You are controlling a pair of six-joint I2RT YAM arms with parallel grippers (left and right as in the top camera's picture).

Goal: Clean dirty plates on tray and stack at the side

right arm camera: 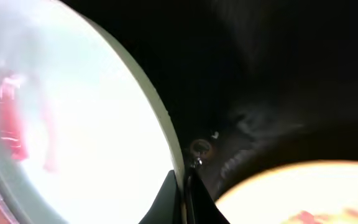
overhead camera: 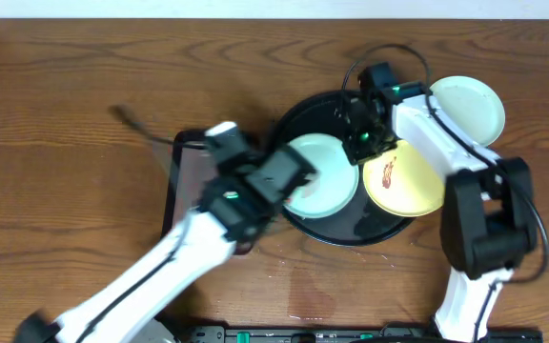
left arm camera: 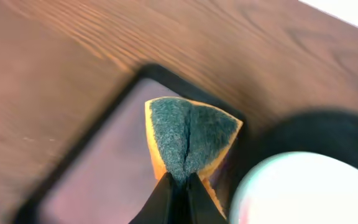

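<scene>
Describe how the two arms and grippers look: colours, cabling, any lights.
The left arm and right arm both have white link shells with black joint housings; the right one's lower joints are bulky black blocks. A thin black cable loops above the right wrist. Small green lights glow there. The left gripper and right gripper have dark, tapered fingers.

Plenty of bare wooden table left and far side, but the middle is jammed: left gripper, pinching an orange-and-grey sponge, hangs over the dark brown rectangular tray; right gripper grips the light blue round plate beside the pale yellow round plate on the glossy black round tray.
</scene>
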